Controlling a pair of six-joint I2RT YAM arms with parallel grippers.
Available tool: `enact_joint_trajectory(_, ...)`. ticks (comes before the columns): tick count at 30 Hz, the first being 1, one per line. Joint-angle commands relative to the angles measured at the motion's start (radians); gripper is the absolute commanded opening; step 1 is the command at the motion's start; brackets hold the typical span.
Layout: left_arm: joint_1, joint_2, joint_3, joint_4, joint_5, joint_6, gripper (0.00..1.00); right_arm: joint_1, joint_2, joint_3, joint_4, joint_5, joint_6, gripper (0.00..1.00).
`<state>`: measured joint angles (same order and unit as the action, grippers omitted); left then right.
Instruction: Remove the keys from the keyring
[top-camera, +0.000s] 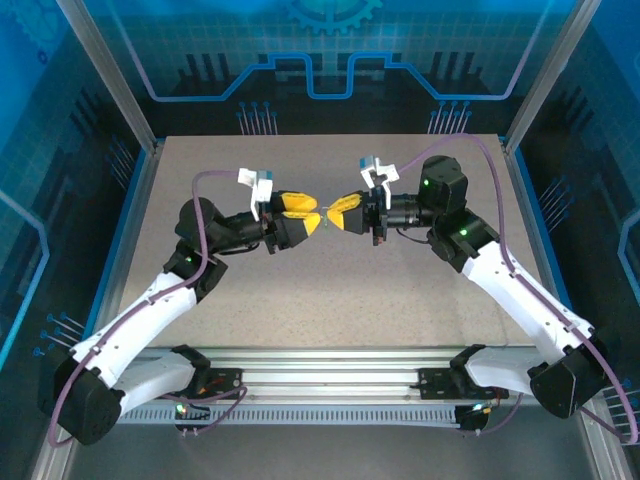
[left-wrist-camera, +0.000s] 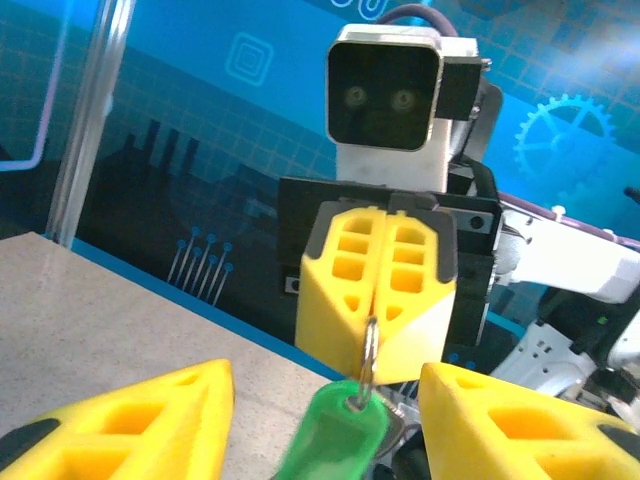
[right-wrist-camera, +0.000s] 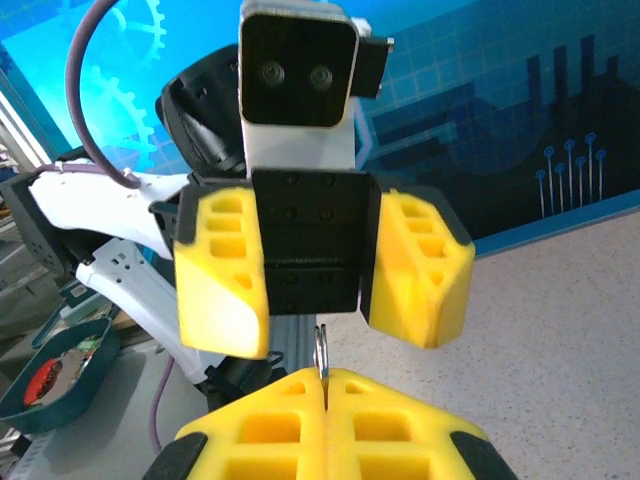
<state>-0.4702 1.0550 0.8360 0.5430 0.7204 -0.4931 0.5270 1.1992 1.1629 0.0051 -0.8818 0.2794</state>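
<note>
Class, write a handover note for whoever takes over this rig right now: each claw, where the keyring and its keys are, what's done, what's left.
Left claw: open around the green tag, gripping nothing.
Right claw: shut on the keyring, held in the air.
Done: ring picked up; tag still on it.
Left: work tag and keys (hidden behind tag) off the ring.

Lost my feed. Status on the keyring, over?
Right gripper shut on ring. Left gripper open, fingers either side of green tag. Tag not off ring yet. Nothing blocking.
</note>
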Motion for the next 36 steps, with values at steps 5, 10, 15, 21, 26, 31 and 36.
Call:
enact_joint_trajectory(5,0.008,0.046,0.068,-0.009,0.111,-0.045,0.54,-0.005,0.008,0.038,-0.037,-0.046,-0.026,0.0)
enact_joint_trajectory(10,0.008,0.068,0.069,0.015,0.132,-0.075,0.48,-0.005,0.011,0.038,-0.028,-0.037,-0.017,0.0)
enact_joint_trajectory(15,0.008,0.07,0.069,0.021,0.126,-0.078,0.4,-0.007,0.014,0.038,-0.017,-0.04,-0.011,0.0)
enact_joint_trajectory(21,0.008,0.076,0.08,0.023,0.134,-0.076,0.29,-0.008,0.021,0.04,-0.031,-0.058,-0.016,0.0)
enact_joint_trajectory(26,0.007,0.085,0.084,0.034,0.154,-0.075,0.04,-0.008,0.024,0.041,-0.041,-0.058,-0.02,0.0)
enact_joint_trajectory(31,0.007,0.078,0.075,0.024,0.135,-0.044,0.0,-0.009,0.01,0.051,-0.067,-0.033,-0.041,0.02)
enact_joint_trajectory(36,0.007,0.039,0.035,0.014,0.019,0.051,0.0,-0.032,-0.038,0.036,-0.115,0.048,-0.076,0.35)
